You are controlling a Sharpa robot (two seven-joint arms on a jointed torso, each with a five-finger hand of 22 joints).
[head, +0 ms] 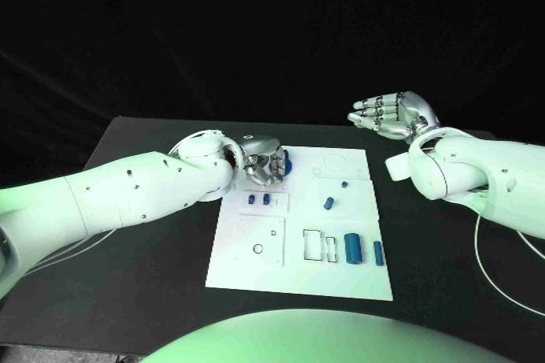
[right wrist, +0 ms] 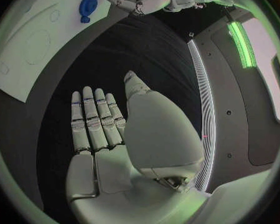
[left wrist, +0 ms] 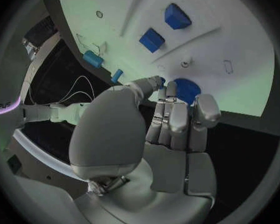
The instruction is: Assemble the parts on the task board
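The white task board [head: 298, 264] lies in the middle of the black table. My left hand [head: 264, 160] hovers low over its far left corner, fingers curled down. Thumb and fingertips [left wrist: 170, 92] pinch the rim of a round blue disc [left wrist: 187, 89], which lies flat on the board [left wrist: 239, 50]. Two small blue blocks [head: 259, 198] stand just nearer than the hand. My right hand [head: 392, 115] is raised beyond the board's far right corner, fingers straight and close together, holding nothing.
Two small blue pieces [head: 344, 183] [head: 328, 203] sit mid-board. Two blue cylinders [head: 354, 247] [head: 378, 253] lie near the front right, beside outlined rectangular slots [head: 313, 244]. A circle outline [head: 333, 160] marks the far end. White cables [head: 500, 245] trail at the table's right.
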